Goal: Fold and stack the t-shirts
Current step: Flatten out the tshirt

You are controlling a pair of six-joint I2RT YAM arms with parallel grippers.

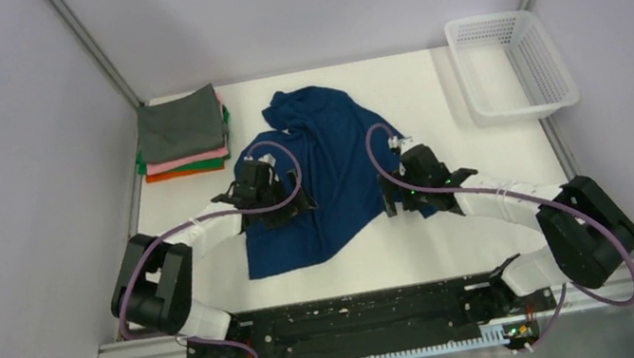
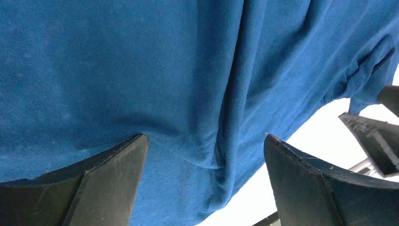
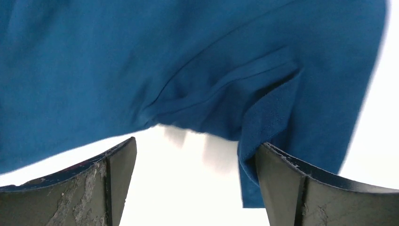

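Observation:
The navy blue t-shirt [image 1: 330, 162] lies crumpled and spread lengthwise in the middle of the table. A stack of folded t-shirts [image 1: 183, 133], grey on top over pink, green and orange, sits at the back left. My left gripper [image 1: 260, 193] hovers over the shirt's left side; in its wrist view the gripper [image 2: 204, 139] is open with a blue fold [image 2: 221, 150] between the fingers. My right gripper [image 1: 396, 187] is at the shirt's right edge. Seen from its own wrist, that gripper [image 3: 196, 141] is open over white table, with a hem corner [image 3: 249, 160] by the right finger.
A white mesh basket [image 1: 511, 62] stands at the back right corner. Grey walls close in the table [image 1: 492, 218] on the left, back and right. The arms' base rail runs along the near edge.

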